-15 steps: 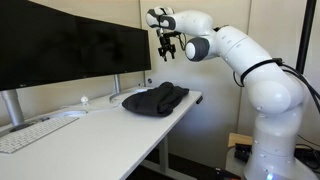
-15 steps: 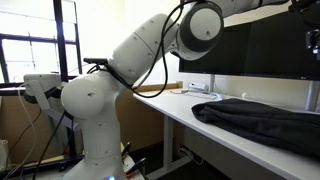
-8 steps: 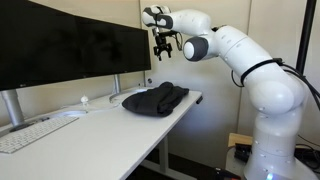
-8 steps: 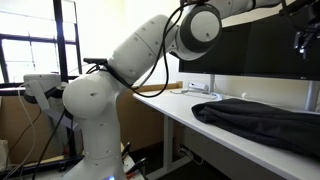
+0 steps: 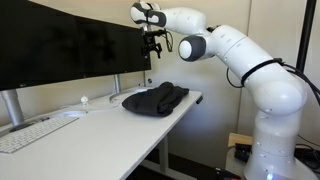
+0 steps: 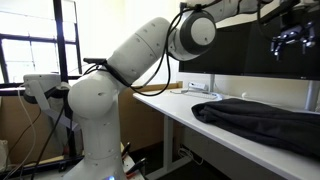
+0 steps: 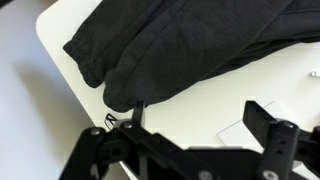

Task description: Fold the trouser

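Observation:
The trouser (image 5: 156, 98) is a limp, wrinkled black garment lying bunched near the far corner of the white desk (image 5: 90, 128). It also shows in the other exterior view (image 6: 265, 122) and fills the top of the wrist view (image 7: 190, 40). My gripper (image 5: 152, 42) hangs high above the desk in front of the monitor, well clear of the trouser. It also shows in an exterior view (image 6: 288, 40). In the wrist view the gripper (image 7: 200, 115) is open and empty.
Two black monitors (image 5: 70, 45) stand along the back of the desk. A white keyboard (image 5: 35, 132) lies at the near end. A small white object (image 5: 84, 100) sits by the monitor stand. A window (image 6: 30, 50) is behind the arm's base.
The gripper has moved away from above the trouser toward the monitors. The trouser has not moved.

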You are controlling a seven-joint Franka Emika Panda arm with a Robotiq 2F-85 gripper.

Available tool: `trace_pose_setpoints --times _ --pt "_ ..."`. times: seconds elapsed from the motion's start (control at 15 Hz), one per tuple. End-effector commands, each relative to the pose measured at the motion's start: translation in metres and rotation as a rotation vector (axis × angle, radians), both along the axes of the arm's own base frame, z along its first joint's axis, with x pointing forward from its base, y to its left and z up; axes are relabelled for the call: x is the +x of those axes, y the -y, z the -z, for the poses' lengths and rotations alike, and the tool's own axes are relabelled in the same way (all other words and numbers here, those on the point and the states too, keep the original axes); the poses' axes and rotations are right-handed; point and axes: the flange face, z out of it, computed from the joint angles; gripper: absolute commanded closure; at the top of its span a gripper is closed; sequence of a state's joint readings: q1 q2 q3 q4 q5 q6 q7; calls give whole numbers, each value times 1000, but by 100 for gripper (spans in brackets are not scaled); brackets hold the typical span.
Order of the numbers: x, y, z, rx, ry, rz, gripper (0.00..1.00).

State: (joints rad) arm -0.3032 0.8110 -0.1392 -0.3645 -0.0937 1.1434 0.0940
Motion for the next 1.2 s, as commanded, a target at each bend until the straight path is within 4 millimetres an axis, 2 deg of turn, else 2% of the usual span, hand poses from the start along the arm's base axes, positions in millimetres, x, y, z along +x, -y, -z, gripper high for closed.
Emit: trace_pose_setpoints --times 0.0,0.2,0.4,0.87,1.13 --pt "14 -42 -16 19 88 36 0" --pt "26 -83 -31 6 156 30 0" --pt "29 -123 -42 2 172 0 0" --pt "9 -209 -71 26 115 -121 0" --pt "-14 -244 -92 44 81 -147 0"
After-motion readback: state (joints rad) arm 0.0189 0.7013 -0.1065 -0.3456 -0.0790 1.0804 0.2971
